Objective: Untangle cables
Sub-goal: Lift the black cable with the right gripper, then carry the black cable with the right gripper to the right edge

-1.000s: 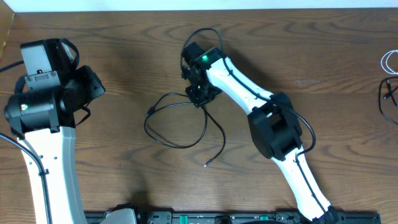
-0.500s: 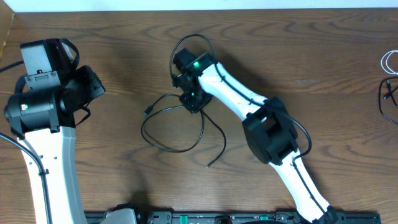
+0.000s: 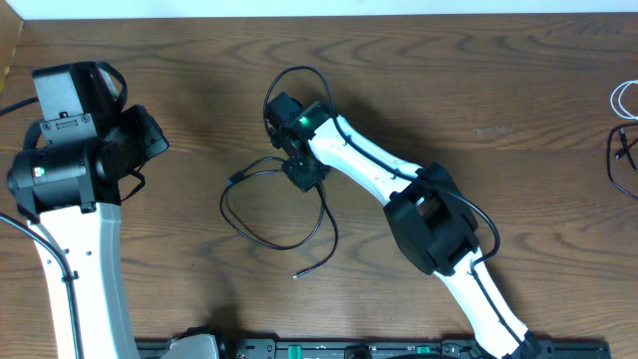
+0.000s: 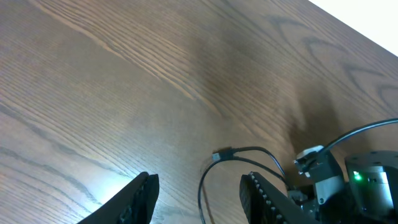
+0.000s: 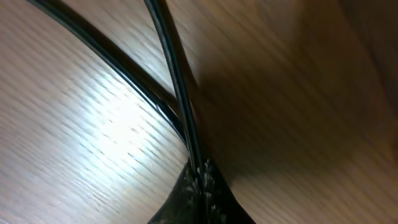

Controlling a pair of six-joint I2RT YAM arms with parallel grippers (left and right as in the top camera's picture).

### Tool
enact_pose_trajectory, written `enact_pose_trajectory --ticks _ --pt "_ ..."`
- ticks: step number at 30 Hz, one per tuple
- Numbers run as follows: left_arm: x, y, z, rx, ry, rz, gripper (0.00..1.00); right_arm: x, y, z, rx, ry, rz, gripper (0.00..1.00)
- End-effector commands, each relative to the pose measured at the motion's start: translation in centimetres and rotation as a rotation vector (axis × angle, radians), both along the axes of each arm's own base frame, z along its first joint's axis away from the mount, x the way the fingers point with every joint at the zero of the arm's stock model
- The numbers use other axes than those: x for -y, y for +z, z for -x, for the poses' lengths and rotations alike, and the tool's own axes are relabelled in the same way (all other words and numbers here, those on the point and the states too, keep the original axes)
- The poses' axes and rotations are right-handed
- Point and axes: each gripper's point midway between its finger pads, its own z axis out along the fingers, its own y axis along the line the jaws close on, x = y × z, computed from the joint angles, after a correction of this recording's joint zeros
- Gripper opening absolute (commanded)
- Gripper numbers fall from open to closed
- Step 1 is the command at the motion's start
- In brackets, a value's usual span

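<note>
under right gripper (image 3: 303,172) — cable (image 5: 171,62) seemingly pinched

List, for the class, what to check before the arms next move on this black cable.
1. Right claw shut on the cable: ok.
2. Left claw open and empty: ok.
3. Plug lying free on the table: ok.
4. Cable free of crossings: not ok, it crosses itself beside the right claw.
5. Only one strand pinched: cannot tell, two run in together.
6. Other cables at the table's right edge, apart from both claws: ok.
</note>
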Motion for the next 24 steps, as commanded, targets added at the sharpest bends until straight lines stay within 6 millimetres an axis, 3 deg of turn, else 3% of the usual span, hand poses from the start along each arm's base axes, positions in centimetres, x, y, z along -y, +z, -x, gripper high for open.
enact_pose_trajectory --ticks 1,5,7,8,11,13,14,19,24 --pt "-0.2 0.3 -0.1 0.005 0.001 -0.007 0.47 2.9 2.6 -2.6 0.034 -0.103 0.025 0.01" --pt "-0.2 0.3 -0.1 0.006 0.001 -0.007 0.47 5.6 11.0 -6.6 0.152 -0.195 -0.072 0.01" --pt "-0.2 0.3 -0.1 0.006 0.001 -0.007 0.47 8.1 15.8 -9.2 0.249 -0.263 -0.136 0.01" --pt "-0.2 0.3 -0.1 0.006 0.001 -0.007 0.47 9.2 17.3 -10.2 0.288 -0.290 -0.153 0.01" --pt "-0.2 0.4 -0.1 0.007 0.004 -0.005 0.47 15.4 23.1 -14.4 0.470 -0.434 -0.175 0.01" --pt "-0.2 0.4 -0.2 0.011 0.004 -0.006 0.47 20.5 26.2 -16.9 0.573 -0.538 -0.195 0.01" --pt "-0.3 0.4 -0.2 0.013 0.004 -0.007 0.47 24.2 27.7 -18.3 0.629 -0.608 -0.204 0.01" --pt "-0.3 0.5 -0.2 0.014 0.004 -0.007 0.47 36.7 29.4 -20.9 0.746 -0.834 -0.176 0.01" --pt "-0.3 0.8 -0.7 0.037 0.009 -0.006 0.47 47.6 31.0 -21.3 0.869 -1.040 -0.161 0.01"
